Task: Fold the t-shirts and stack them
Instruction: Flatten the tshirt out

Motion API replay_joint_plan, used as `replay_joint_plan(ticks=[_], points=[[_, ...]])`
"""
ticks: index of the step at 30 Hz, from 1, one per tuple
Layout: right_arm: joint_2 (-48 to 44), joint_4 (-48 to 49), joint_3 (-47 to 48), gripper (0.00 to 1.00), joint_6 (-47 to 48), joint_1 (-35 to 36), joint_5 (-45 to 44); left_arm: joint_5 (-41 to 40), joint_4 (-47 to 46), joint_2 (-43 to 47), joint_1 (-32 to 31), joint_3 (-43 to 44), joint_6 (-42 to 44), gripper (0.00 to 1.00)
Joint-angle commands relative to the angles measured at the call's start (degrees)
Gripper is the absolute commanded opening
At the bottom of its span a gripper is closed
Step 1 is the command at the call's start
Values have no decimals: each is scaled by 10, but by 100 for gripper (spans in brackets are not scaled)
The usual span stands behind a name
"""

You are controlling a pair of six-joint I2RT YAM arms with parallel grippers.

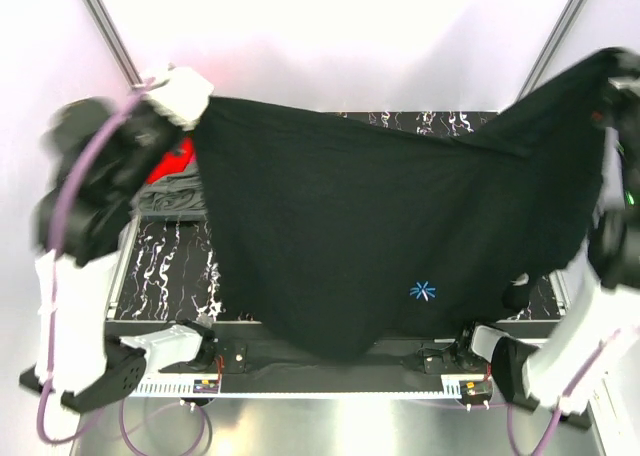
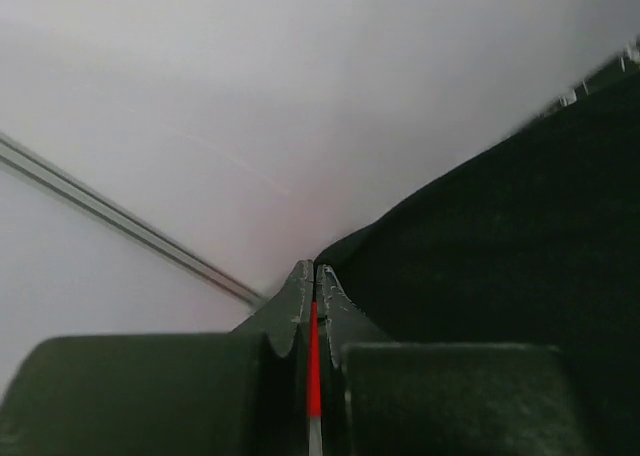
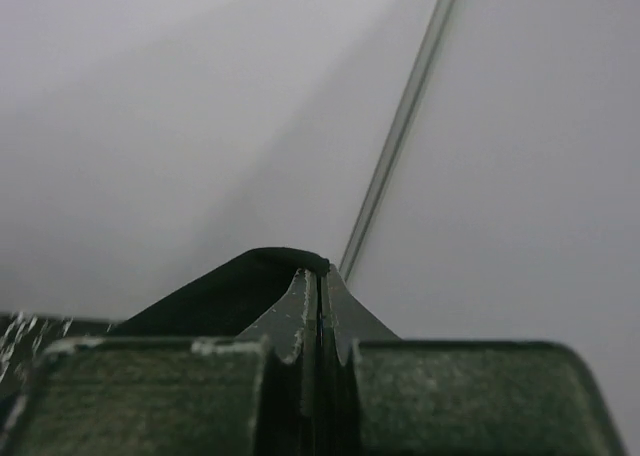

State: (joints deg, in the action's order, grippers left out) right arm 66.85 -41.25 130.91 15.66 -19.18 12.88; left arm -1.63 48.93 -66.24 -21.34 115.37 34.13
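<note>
A soft, matte black cloth t-shirt [image 1: 370, 226] hung spread in the air, stretched like a wide sagging sheet between the two arms. At about ten o'clock in the top view, the left gripper [image 1: 195, 104] had its jaws clamped on one upper corner of the black t-shirt. In the left wrist view its dark, scuffed fingers [image 2: 335, 311] met tip to tip, a thin red line showed in the seam between them, and the finely woven cloth ran off toward three o'clock. At two o'clock the right gripper [image 1: 612, 68] was pinched closed on the opposite corner, where a smooth fold of cloth curled over its fingertips. The shirt's top edge dipped between the grips, and its lowest fold drooped toward six o'clock. A tiny blue starburst print [image 1: 423, 292] sat at five o'clock on the fabric. Below lay the glossy black table with white marble veining [image 1: 165, 261]. At nine o'clock on it, a bright red t-shirt [image 1: 172, 164] lay touching a folded grey t-shirt [image 1: 175, 198].
</note>
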Motion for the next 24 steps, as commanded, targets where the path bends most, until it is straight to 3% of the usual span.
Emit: replay_joint_plan(ticks=[1, 7, 12, 18, 24], points=[[54, 24, -125, 0, -9, -2, 49, -45, -19, -26, 3, -61, -19, 0], [82, 87, -316, 0, 23, 4, 87, -36, -47, -92, 6, -175, -20, 0], [190, 132, -349, 0, 47, 29, 69, -29, -109, -208, 28, -194, -9, 0], [353, 189, -286, 0, 52, 72, 14, -50, -134, -387, 58, -102, -2, 0], [504, 208, -129, 0, 30, 86, -21, -82, -144, -520, 71, 16, 0, 0]])
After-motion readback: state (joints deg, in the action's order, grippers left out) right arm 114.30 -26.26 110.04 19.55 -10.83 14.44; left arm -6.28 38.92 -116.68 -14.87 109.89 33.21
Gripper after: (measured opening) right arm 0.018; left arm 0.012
